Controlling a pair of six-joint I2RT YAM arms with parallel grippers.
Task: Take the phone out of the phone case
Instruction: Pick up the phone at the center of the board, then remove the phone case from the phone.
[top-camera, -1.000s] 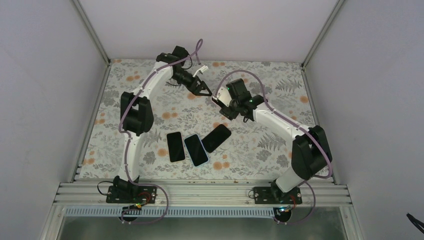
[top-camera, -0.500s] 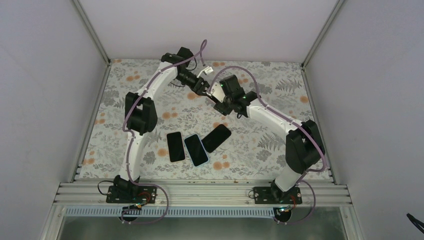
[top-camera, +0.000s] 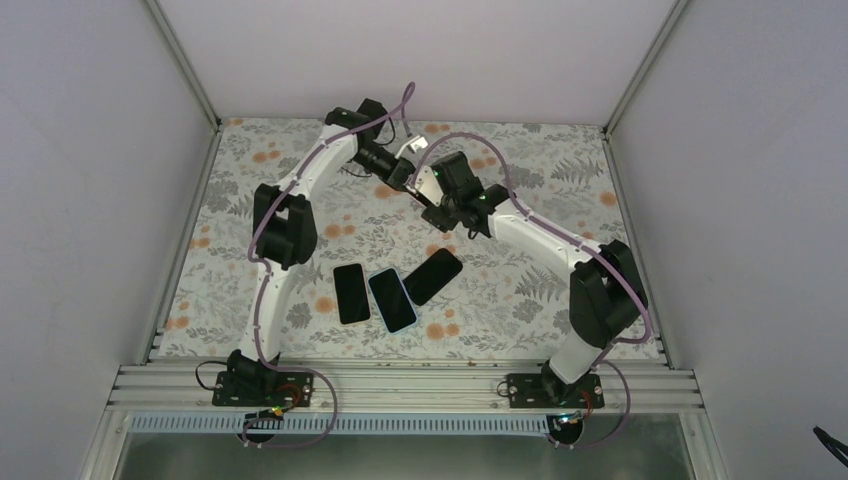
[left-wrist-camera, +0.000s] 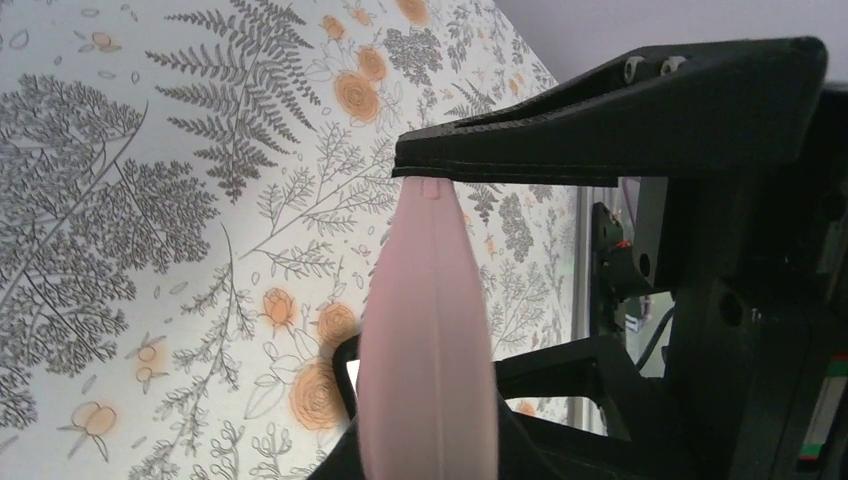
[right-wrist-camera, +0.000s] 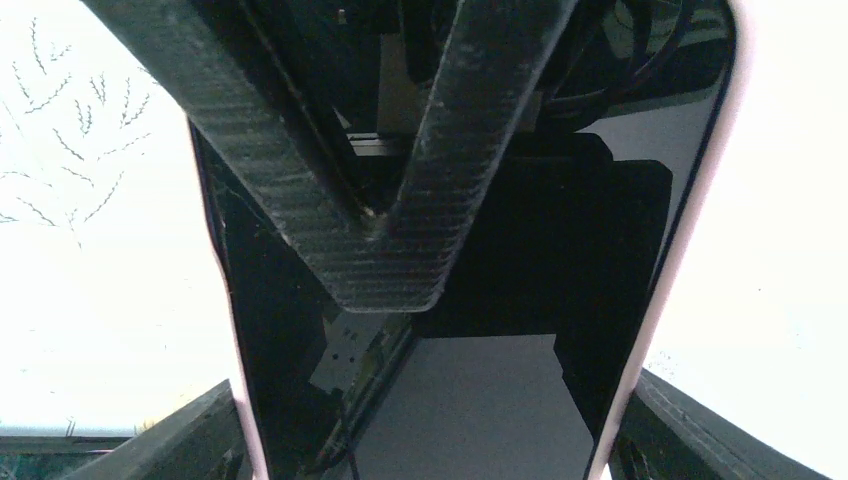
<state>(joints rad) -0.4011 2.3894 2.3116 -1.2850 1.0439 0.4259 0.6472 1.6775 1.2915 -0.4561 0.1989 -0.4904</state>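
Phone (right-wrist-camera: 470, 400) is still seated in the phone case (left-wrist-camera: 428, 330) and is held between both grippers over the far middle of the floral table (top-camera: 250, 300).

Appearance: the screen is glossy black, unlit, with dark reflections across it. The phone case is pale pink and matte. It is seen as a thin rim down both long sides of the screen in the right wrist view. In the left wrist view it is seen edge-on, with a fine seam running along its length.

Right gripper (right-wrist-camera: 425, 440): jaws are set wide and clamped across the phone case, one finger on each long side.

Left gripper (left-wrist-camera: 400, 260): jaws are drawn close and clamped on the phone. One textured black finger (right-wrist-camera: 400, 200) is laid across the screen. In the left wrist view the pink edge is pinched between the upper and lower fingers.

Three loose handsets (top-camera: 392, 299) are laid flat, side by side, on the near middle of the table, well apart from the grippers. The middle one is rimmed in blue.
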